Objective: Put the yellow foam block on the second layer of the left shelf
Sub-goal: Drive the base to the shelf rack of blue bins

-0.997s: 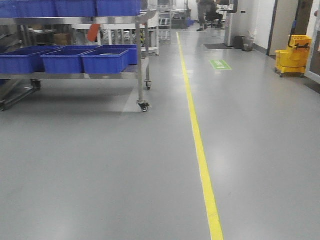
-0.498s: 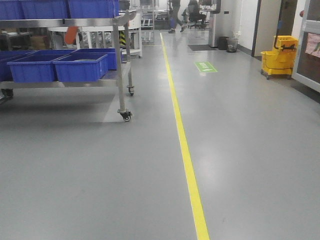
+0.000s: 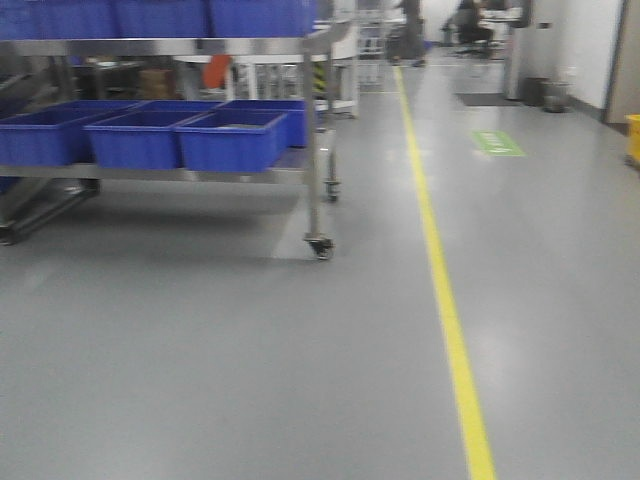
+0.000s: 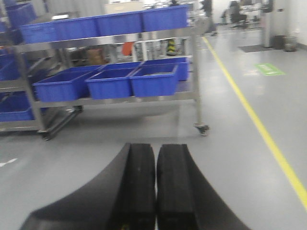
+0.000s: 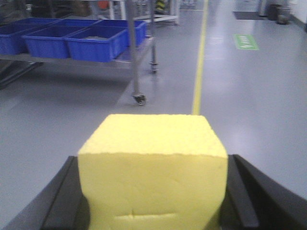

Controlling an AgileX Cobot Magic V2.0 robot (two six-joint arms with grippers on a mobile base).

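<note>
The yellow foam block (image 5: 153, 143) fills the lower middle of the right wrist view. My right gripper (image 5: 154, 159) is shut on it, with a black finger (image 5: 62, 196) pressed against each side. My left gripper (image 4: 156, 148) is shut and empty, its two black fingers (image 4: 141, 182) touching, above the grey floor. The steel wheeled shelf (image 3: 315, 130) stands ahead at the left. Its lower layer carries several blue bins (image 3: 235, 140), and more blue bins sit on the layer above. The shelf also shows in the left wrist view (image 4: 196, 72) and the right wrist view (image 5: 130, 38). Neither gripper shows in the front view.
A yellow floor line (image 3: 445, 300) runs away from me to the right of the shelf's caster (image 3: 320, 247). A green floor mark (image 3: 497, 143) lies beyond it. A yellow mop bucket (image 3: 634, 135) is at the right edge. People and a trash bin (image 3: 553, 93) are far down the aisle.
The front view has swung left: the shelf and yellow line shifted right in the frame and the shelf looks nearer. The mop bucket now shows at the right edge.
</note>
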